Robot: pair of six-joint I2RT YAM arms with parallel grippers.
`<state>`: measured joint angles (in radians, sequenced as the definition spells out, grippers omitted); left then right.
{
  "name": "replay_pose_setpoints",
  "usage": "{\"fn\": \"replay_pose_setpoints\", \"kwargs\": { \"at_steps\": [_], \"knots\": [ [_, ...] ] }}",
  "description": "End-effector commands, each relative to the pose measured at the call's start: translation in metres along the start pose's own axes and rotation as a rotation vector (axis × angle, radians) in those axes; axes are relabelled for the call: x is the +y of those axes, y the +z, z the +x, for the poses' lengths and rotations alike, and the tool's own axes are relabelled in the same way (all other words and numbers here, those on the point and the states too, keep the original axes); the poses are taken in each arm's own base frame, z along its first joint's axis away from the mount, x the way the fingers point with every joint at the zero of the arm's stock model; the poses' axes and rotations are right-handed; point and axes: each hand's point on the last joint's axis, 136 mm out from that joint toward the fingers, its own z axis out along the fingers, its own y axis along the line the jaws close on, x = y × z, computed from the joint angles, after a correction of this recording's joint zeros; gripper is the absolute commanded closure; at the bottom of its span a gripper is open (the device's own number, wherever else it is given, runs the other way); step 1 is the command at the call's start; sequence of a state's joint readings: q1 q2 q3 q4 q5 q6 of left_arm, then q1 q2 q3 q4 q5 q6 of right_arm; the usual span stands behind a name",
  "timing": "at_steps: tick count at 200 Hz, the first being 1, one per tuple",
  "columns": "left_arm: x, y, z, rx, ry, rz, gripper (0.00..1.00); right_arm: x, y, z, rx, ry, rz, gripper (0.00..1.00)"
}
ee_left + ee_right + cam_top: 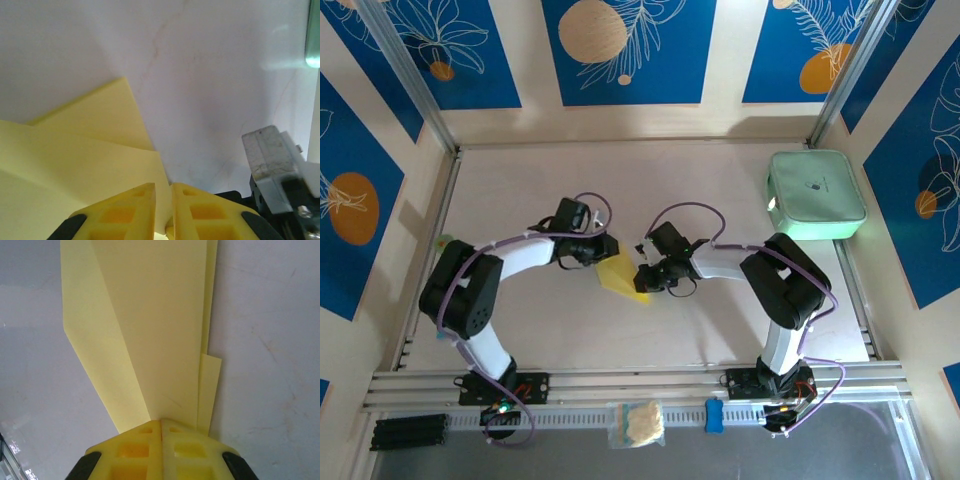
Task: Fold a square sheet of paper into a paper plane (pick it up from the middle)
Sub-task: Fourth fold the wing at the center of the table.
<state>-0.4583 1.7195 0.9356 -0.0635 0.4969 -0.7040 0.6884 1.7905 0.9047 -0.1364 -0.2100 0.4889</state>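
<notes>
Matt yellow paper plane (pixel 150 330); table (pixel 225 75) looks smooth, perhaps laminate.

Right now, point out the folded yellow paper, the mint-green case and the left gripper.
folded yellow paper (pixel 620 274): top view, its middle.
mint-green case (pixel 817 195): top view, lid centre.
left gripper (pixel 163 194): left wrist view, between its fingertips.

Pale table (pixel 620 185) carries a mint-green case (pixel 817 195) — far right.

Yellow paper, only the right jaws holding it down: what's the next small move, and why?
Probably hold the right jaws clamped as an anchor and have the left jaws draw an edge over toward them to lay the next fold. The partly folded paper is held down only by the right jaws, layered with diagonal creases but no wings yet, so another fold seems due.
</notes>
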Motion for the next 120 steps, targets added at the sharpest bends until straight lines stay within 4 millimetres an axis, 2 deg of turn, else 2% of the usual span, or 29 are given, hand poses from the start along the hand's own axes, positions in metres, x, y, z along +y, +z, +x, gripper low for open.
{"fn": "replay_pose_setpoints", "kwargs": {
  "at_steps": [1,29,50,73,95,120],
  "knots": [
    [0.006,0.013,0.003,0.008,-0.021,-0.023,0.84,-0.02,0.006,0.026,0.099,0.058,0.051,0.97],
    [0.024,0.025,0.006,0.028,-0.035,-0.074,0.86,-0.013,0.001,0.018,0.08,0.06,0.019,0.96],
    [0.036,0.033,0.012,0.054,-0.051,-0.109,0.86,0.007,-0.009,0.001,0.04,0.051,-0.051,0.96],
    [0.041,0.034,0.014,0.059,-0.057,-0.129,0.87,0.027,-0.02,-0.018,-0.009,0.054,-0.109,0.95],
    [0.049,0.034,0.017,0.066,-0.062,-0.164,0.87,0.024,-0.021,-0.029,-0.055,0.113,-0.076,0.95],
    [0.053,0.036,0.02,0.078,-0.076,-0.177,0.87,0.015,-0.013,-0.032,-0.077,0.183,-0.014,0.96]
  ]
}}
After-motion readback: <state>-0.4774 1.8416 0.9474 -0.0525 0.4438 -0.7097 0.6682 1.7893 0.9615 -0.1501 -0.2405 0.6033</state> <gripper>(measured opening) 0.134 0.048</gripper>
